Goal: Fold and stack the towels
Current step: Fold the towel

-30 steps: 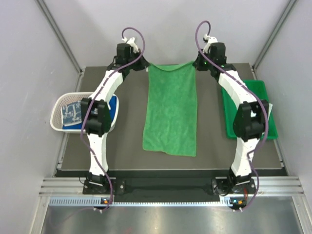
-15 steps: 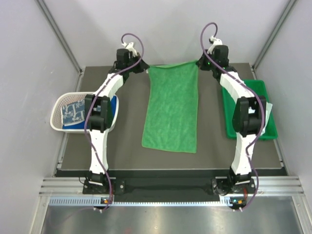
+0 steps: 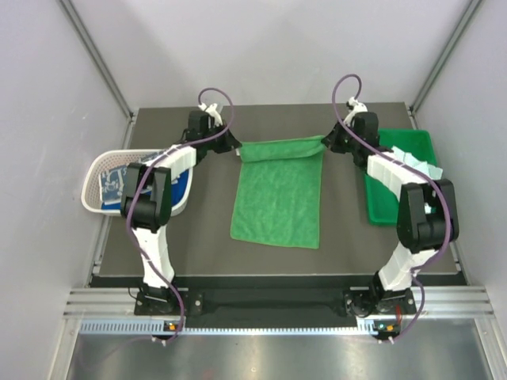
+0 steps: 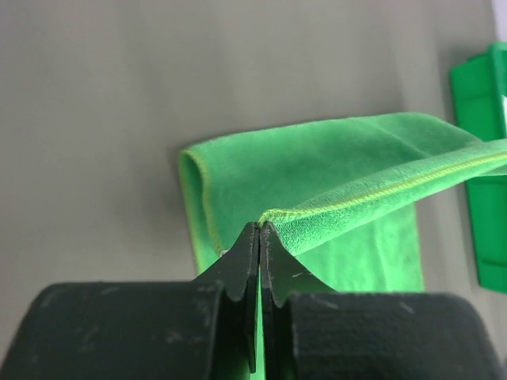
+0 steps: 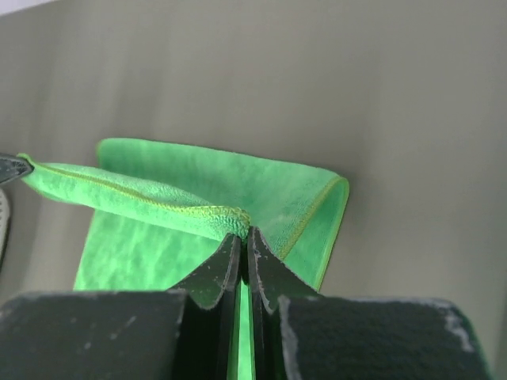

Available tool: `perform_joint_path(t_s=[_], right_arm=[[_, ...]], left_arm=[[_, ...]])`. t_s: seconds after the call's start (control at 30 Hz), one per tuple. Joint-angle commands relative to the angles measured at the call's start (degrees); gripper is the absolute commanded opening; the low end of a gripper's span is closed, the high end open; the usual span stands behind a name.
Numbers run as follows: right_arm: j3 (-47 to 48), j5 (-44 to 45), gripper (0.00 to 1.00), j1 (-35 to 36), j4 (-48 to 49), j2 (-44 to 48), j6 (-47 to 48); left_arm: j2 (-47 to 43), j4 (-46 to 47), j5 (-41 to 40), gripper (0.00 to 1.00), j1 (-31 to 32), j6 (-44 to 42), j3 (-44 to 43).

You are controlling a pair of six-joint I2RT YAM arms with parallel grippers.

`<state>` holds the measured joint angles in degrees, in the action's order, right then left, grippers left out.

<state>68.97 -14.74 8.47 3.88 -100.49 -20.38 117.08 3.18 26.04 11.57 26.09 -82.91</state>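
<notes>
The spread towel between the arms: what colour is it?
A bright green towel; clearest in the top external view.

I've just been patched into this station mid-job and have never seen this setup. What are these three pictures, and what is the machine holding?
These are two robot arms bolted at the near edge of a dark table. The big picture looks down from above and behind them. The other two come from a small camera on each wrist. The left gripper and the right gripper are each pinched shut on a far corner of the green towel, holding that edge up over the part lying flat. On the left stands a white basket with a printed towel and a blue towel in it. On the right is a green tray.
</notes>
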Motion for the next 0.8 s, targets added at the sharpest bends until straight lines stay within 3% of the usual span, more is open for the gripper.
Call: perform_joint_path(t_s=[0.0, 0.33, 0.77], right_arm=[[-6.0, -0.2, 0.00, 0.3, 6.9, 7.0, -2.2], [-23.8, -0.5, 0.00, 2.3, 9.0, 19.2, -3.3], [-31.6, -0.7, 0.00, 4.4, 6.5, 28.0, -3.4]], left_arm=[[-8.8, 6.4, -1.5, 0.00, 1.2, 0.3, 5.4], [-18.1, 5.3, -4.3, 0.00, 3.1, -0.4, 17.4], [-27.9, -1.6, -7.3, 0.00, 4.8, -2.3, 23.4]])
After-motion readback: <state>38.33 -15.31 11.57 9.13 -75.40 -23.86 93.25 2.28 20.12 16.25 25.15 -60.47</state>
